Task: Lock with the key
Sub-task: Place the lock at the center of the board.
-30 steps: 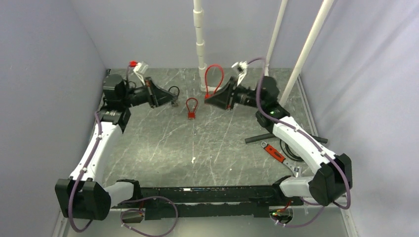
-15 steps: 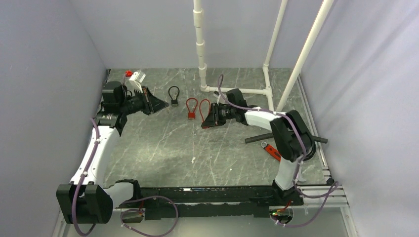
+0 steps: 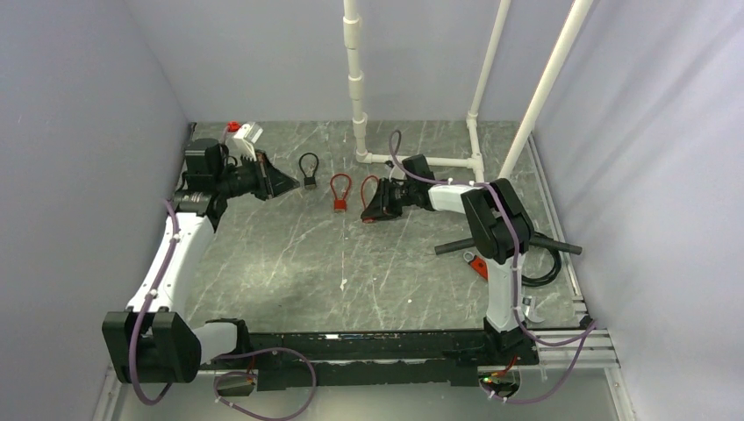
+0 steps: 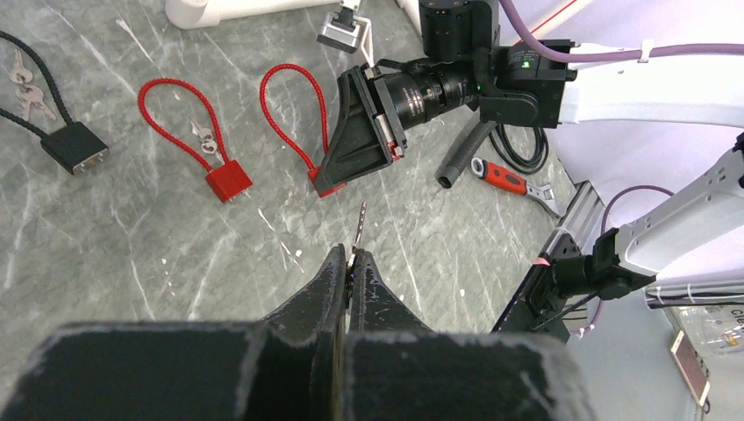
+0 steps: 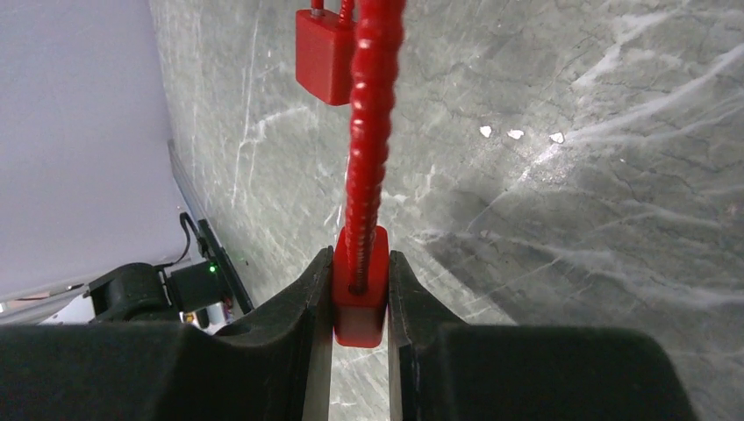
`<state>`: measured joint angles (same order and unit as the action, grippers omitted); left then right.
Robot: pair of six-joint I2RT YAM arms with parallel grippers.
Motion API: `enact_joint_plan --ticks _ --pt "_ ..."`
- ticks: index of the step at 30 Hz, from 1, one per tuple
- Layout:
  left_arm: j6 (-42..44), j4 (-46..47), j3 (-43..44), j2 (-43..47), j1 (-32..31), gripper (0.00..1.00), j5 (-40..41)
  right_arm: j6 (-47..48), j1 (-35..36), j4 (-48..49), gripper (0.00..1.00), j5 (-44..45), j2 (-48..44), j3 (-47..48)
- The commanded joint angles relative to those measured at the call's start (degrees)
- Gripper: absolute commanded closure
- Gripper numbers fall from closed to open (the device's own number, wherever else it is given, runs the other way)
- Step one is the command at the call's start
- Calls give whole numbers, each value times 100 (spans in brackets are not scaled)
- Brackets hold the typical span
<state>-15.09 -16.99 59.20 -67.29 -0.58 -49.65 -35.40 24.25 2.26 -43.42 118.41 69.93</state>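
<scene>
My left gripper (image 3: 292, 185) (image 4: 351, 256) is shut on a small metal key (image 4: 361, 224) whose blade sticks out past the tips, above the table at the left rear. My right gripper (image 3: 368, 214) (image 5: 361, 294) is shut on the body of a red cable lock (image 5: 360, 298), low over the table. Its red cable loop (image 3: 368, 186) (image 5: 368, 132) runs away from the jaws. In the left wrist view this lock body (image 4: 326, 186) is ahead of the key tip, a short gap away.
A second red cable lock (image 3: 339, 203) (image 4: 228, 182) with keys lies left of the held one. A black cable lock (image 3: 310, 182) (image 4: 75, 146) lies further left. White pipes (image 3: 356, 88) stand at the back. A black tube (image 3: 456, 246), red-handled wrench (image 3: 478, 265) and cable coil (image 3: 546, 263) lie right.
My right arm came down from the raised position at the back and now holds the red lock low beside the other red lock. My left gripper drew back a little to the left.
</scene>
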Motion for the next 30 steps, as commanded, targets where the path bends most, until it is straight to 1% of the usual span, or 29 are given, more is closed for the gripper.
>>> enact_joint_plan --ticks 1,5,7,9,10,12,13,15,19,21,22,23,27,30 --pt "105 188 217 -224 12 100 -150 -244 18 30 82 -186 135 231" --pt "140 196 220 -302 14 100 -141 -312 18 -42 76 -96 74 120" --pt "180 204 207 -320 14 100 -95 -232 18 -178 68 38 21 96" --pt "212 212 206 -343 12 100 -89 -167 18 -325 65 143 -42 82" --pt "204 231 206 -360 14 100 -101 -123 18 -441 62 212 -79 84" --pt "209 275 214 -402 13 100 -109 -32 18 -641 52 361 -134 114" --pt "208 294 210 -419 14 100 -114 24 18 -767 49 438 -172 131" --pt "263 310 244 -462 14 100 -121 117 11 -928 39 565 -281 135" --pt "449 304 328 -562 7 100 -107 387 10 -1376 13 817 -616 149" --pt "541 332 373 -653 6 100 -112 558 10 -1620 4 921 -813 162" --pt "559 353 410 -723 -1 100 -119 646 -3 -1700 1 970 -944 150" --pt "579 388 445 -809 -11 100 -134 746 -7 -1737 1 997 -1082 126" --pt "784 408 669 -1296 -182 100 -73 1176 -21 -1796 0 983 -1727 38" --pt "919 244 1034 -1825 -395 100 105 1411 -17 -1715 0 868 -2277 -93"
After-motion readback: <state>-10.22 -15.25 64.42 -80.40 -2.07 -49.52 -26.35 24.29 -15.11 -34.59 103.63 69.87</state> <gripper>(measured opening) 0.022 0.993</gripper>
